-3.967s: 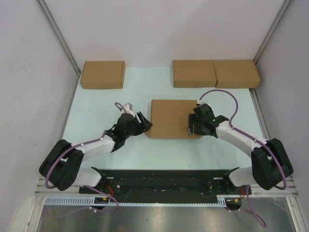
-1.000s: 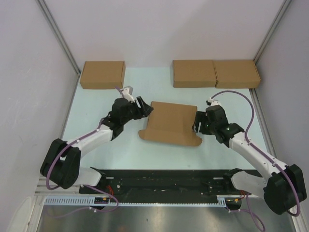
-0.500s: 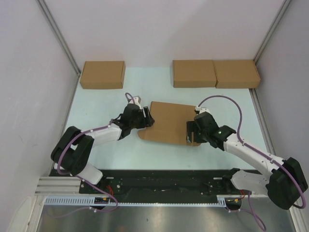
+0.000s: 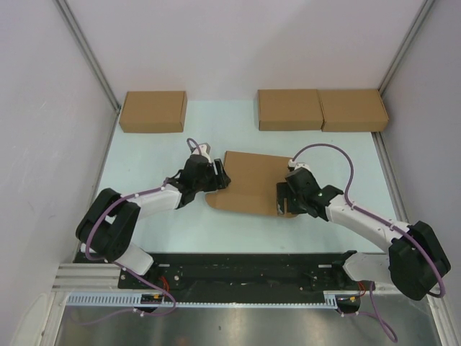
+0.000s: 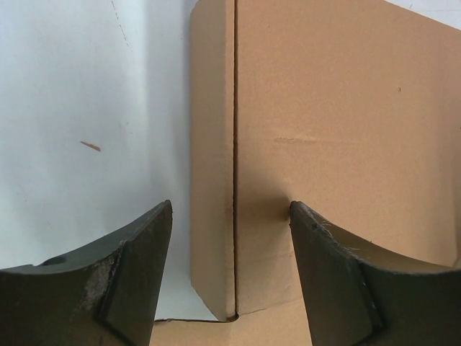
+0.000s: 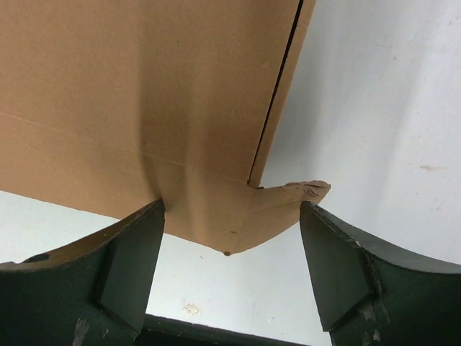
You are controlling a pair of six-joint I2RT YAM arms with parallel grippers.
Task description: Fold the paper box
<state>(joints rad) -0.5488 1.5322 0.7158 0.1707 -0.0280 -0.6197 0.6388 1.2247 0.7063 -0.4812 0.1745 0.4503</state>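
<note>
The paper box (image 4: pixel 248 180) is a shallow brown cardboard box lying shut in the middle of the table, a little askew, with a front lip sticking out at both near corners. My left gripper (image 4: pixel 217 177) is at its left edge. In the left wrist view the jaws (image 5: pixel 230 216) stand open astride the box's left side wall (image 5: pixel 212 144) and lid (image 5: pixel 338 108). My right gripper (image 4: pixel 282 199) is at the near right corner. The right wrist view shows it open (image 6: pixel 230 213), with the lip's frayed corner tab (image 6: pixel 299 193) between the fingers and nothing gripped.
Three smaller shut cardboard boxes line the back edge: one at the left (image 4: pixel 153 111) and two side by side at the right (image 4: pixel 289 109) (image 4: pixel 353 109). White walls close in both sides. The black mounting rail (image 4: pixel 245 270) runs along the near edge.
A second ago the box lay askew with its front lip sticking out; it still lies that way. Both grippers have moved in on its left edge and near right corner, and the right jaws have widened.
</note>
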